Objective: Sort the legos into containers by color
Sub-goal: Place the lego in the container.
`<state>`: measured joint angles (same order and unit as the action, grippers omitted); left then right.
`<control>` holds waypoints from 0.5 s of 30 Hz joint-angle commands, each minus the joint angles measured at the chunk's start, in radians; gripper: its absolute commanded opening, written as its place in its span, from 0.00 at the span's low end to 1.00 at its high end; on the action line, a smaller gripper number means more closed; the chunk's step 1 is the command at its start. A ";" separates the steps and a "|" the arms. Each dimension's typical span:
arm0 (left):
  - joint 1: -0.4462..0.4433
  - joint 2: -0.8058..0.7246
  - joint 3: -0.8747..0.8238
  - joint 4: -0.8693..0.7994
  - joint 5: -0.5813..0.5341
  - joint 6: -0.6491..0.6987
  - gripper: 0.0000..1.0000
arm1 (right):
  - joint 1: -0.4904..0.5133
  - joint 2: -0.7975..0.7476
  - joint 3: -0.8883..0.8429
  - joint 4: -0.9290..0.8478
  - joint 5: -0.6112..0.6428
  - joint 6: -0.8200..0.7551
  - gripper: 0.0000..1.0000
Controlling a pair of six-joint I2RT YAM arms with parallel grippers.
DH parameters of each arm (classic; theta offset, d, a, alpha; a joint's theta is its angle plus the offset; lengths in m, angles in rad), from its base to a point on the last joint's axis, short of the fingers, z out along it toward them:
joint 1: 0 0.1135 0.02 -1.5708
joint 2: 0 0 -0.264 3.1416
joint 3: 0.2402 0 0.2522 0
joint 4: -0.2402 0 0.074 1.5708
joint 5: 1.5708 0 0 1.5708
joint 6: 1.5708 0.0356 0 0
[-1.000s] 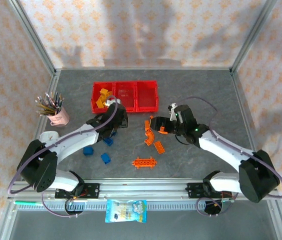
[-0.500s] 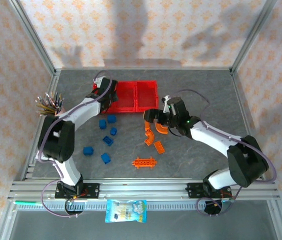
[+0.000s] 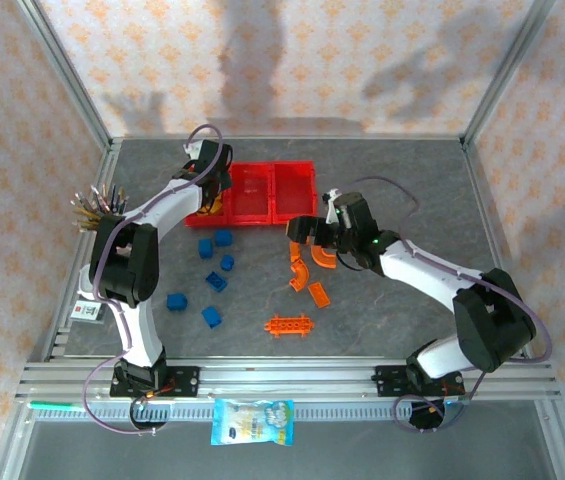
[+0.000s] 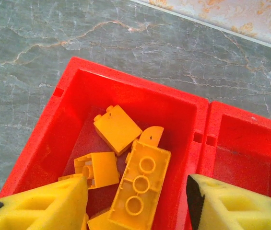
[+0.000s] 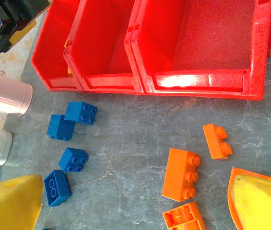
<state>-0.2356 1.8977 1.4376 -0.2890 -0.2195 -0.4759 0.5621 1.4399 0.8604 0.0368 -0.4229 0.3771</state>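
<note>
1. The right gripper [image 5: 135, 201] is seen with its jaws spread wide and nothing clamped between them; a curved orange piece [image 5: 230, 184] lies against the inner edge of the finger at the right of the wrist view, and whether it is touched cannot be told.
2. Between the jaws, nearer that same finger, a long orange brick [image 5: 179, 173] lies on the table; its long axis runs across the closing line, so its narrow width is judged to be offered to the fingers; a short orange brick [image 5: 217, 140] lies just beyond it.
3. Beyond these the bins are set in a row; the right bin [image 5: 197, 81], its floor bare, is the nearest to the orange pieces; the middle bin [image 5: 109, 82] adjoins it.
4. The blue bricks [image 5: 73, 159] are gathered on the other finger's side, toward the left arm.
5. The left gripper [image 4: 136, 191] is held wide, with nothing in it, above the left bin [image 4: 73, 91], where the yellow bricks [image 4: 145, 177] lie.
</note>
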 commanded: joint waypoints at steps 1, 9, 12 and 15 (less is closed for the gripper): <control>-0.001 -0.061 0.009 -0.049 0.003 0.007 0.60 | -0.011 -0.039 0.012 -0.020 0.024 -0.023 1.00; -0.081 -0.210 -0.093 -0.039 0.109 -0.017 0.65 | -0.030 -0.085 -0.026 -0.048 0.038 -0.010 1.00; -0.146 -0.265 -0.143 -0.036 0.119 -0.035 0.66 | -0.033 -0.106 -0.049 -0.065 0.050 -0.004 1.00; -0.213 -0.323 -0.204 -0.022 0.130 -0.076 0.66 | -0.037 -0.133 -0.078 -0.082 0.068 0.008 1.00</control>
<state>-0.4046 1.6196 1.2861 -0.3065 -0.1181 -0.5083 0.5327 1.3457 0.8131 -0.0071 -0.3950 0.3740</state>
